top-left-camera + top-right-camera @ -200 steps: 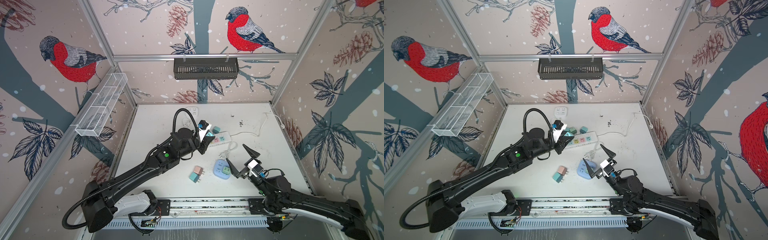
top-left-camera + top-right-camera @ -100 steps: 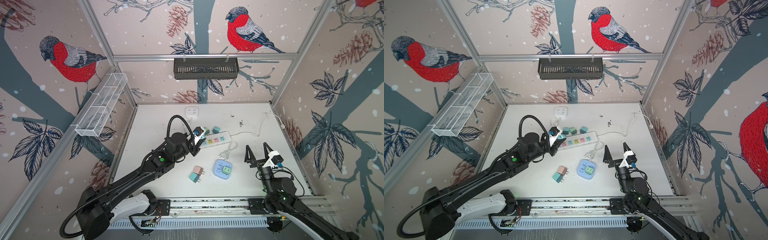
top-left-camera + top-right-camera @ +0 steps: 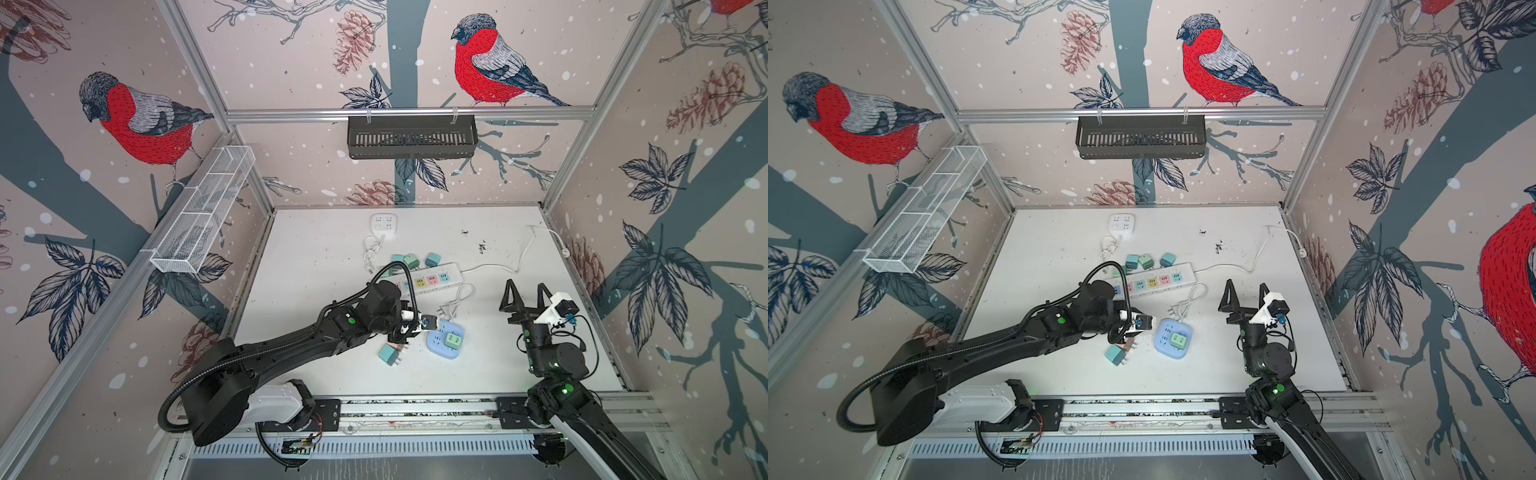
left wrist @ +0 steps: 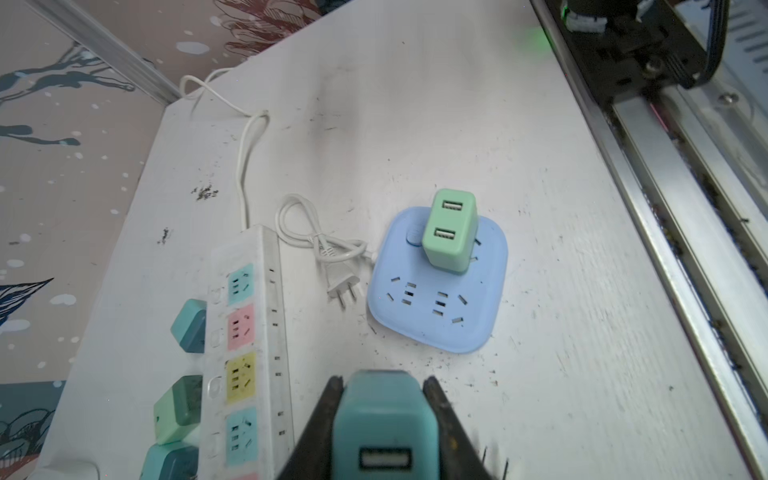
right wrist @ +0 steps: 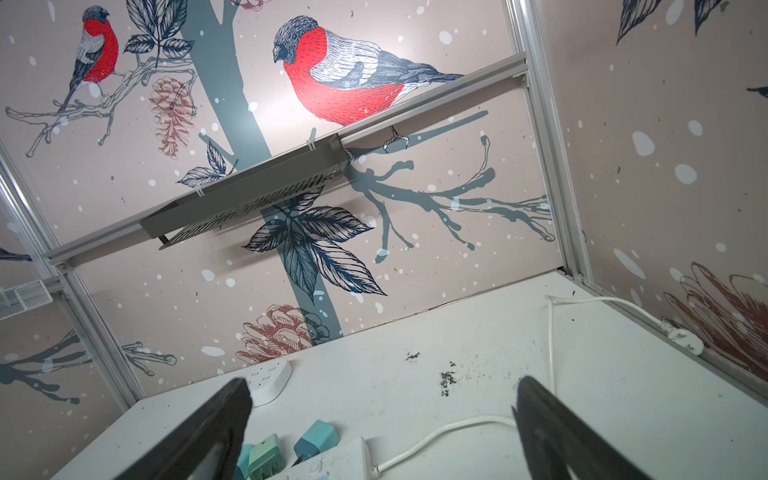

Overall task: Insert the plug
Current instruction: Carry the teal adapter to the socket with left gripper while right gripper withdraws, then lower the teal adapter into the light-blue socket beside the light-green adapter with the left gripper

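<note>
**Camera layout**

Both top views look down from high in front over the table [image 3: 316, 257] (nearly twin pictures). Left wrist view sits close above the blue socket block [image 4: 432, 332], which they share; right wrist view tilts up at the back wall [image 5: 415, 266].

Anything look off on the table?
Minor only: a loose teal adapter lies tipped on its side, prongs out, beside the blue socket block; black specks litter the table toward the back. No damage visible.
</note>
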